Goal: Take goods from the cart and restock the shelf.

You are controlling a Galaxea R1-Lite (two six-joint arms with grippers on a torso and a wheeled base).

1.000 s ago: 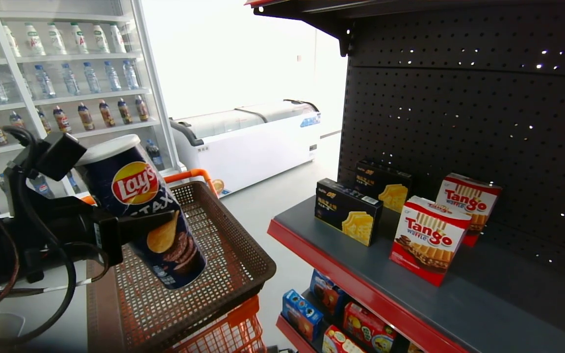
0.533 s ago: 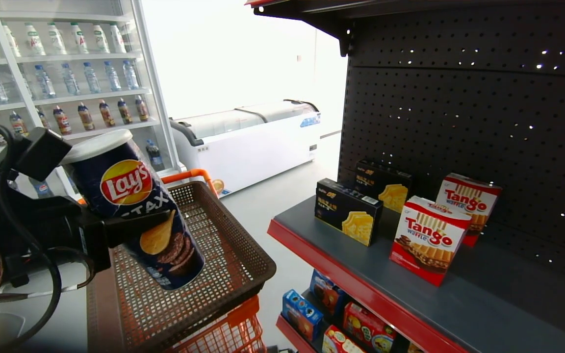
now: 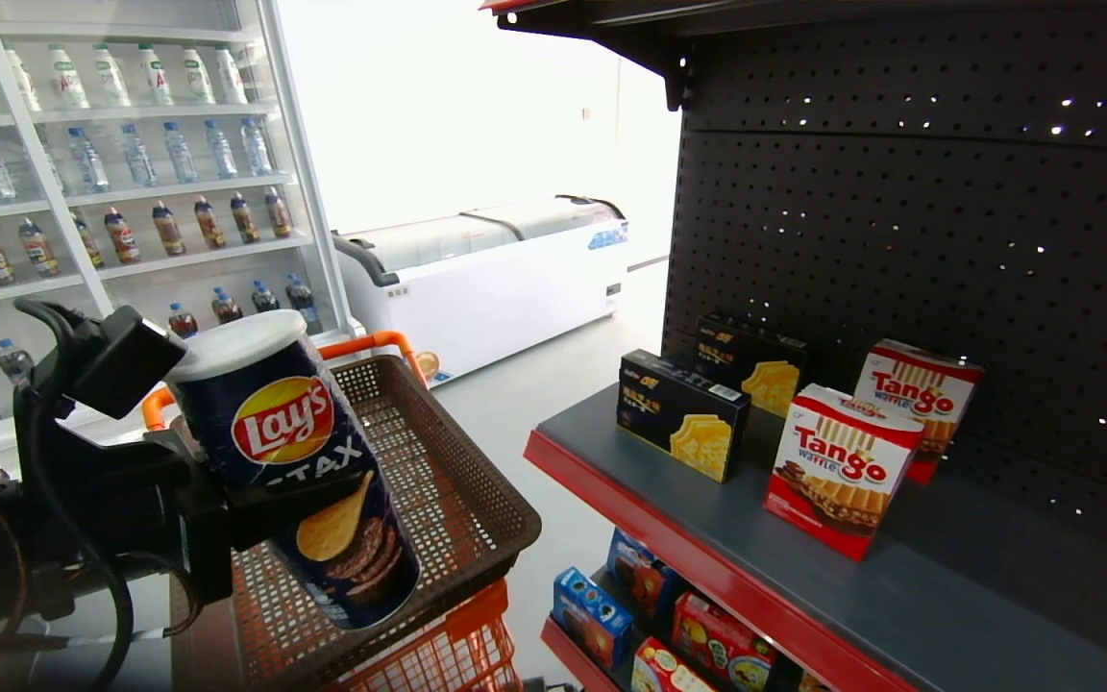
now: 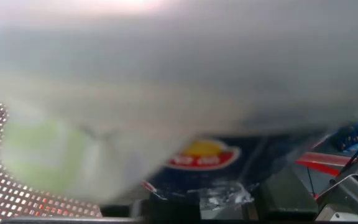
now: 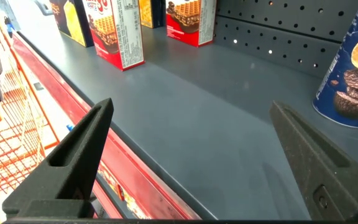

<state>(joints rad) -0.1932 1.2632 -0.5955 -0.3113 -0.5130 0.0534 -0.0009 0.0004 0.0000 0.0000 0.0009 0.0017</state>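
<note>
Grasps dark-blue cylindrical chips can (image 3: 282,432) in left hand (image 3: 308,481) over brown mesh cart basket (image 3: 477,490); not yet placed on grey metal shelf (image 3: 947,596) at 3 o'clock.

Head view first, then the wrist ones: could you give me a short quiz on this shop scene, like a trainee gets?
1. True or false: the right gripper is shut.
2. Fill in: the left gripper is shut on the ___.
3. How many red wafer boxes stand on the shelf? A one, B two, C four.
Key: 1 false, it is open; 2 chip can; 3 B.
</note>
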